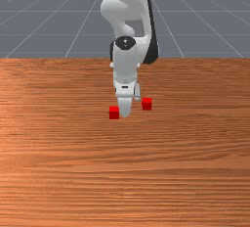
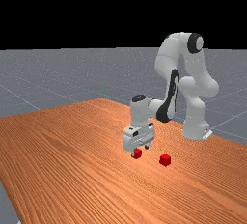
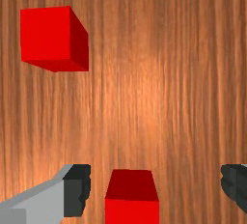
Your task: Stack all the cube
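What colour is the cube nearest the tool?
The cube is plain red; it shows best in the wrist view.

Red cube [image 3: 46, 35] flat on table [image 1: 195, 172]; second red cube [image 3: 131, 210] apart, apparently flat too.

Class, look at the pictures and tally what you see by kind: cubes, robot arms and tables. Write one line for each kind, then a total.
Red cubes: 2
Robot arm: 1
Wooden table: 1
Total: 4
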### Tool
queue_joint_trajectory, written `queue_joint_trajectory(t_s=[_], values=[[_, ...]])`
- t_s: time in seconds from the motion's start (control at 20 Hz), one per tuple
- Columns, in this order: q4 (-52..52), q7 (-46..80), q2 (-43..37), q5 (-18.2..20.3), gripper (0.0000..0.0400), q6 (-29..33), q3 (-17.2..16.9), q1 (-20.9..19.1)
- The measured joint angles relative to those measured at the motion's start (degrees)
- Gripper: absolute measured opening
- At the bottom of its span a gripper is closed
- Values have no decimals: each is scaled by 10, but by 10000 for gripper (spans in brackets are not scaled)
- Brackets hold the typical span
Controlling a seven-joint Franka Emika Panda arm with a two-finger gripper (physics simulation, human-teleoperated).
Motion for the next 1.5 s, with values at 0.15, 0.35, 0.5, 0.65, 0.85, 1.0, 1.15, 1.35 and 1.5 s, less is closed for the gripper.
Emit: queue_joint_trajectory(t_s=[0.15, 0.35, 0.5, 0.65, 0.85, 1.0, 1.15, 1.35, 1.5], values=[[-6, 7, 2, -12, 400, 15, -9, 5], [-4, -51, 3, -7, 400, 15, -7, -28], [18, -43, 23, -4, 400, -8, -13, -32], [27, -43, 53, -4, 400, 9, -13, -32], [13, -42, 55, -2, 400, 44, -11, -32], [13, -37, 52, -6, 400, 40, -15, -28], [19, -41, 55, -4, 192, 32, -12, -31], [16, -43, 53, -4, 190, 40, -12, -32], [0, -43, 24, -2, 190, 37, -11, -33]])
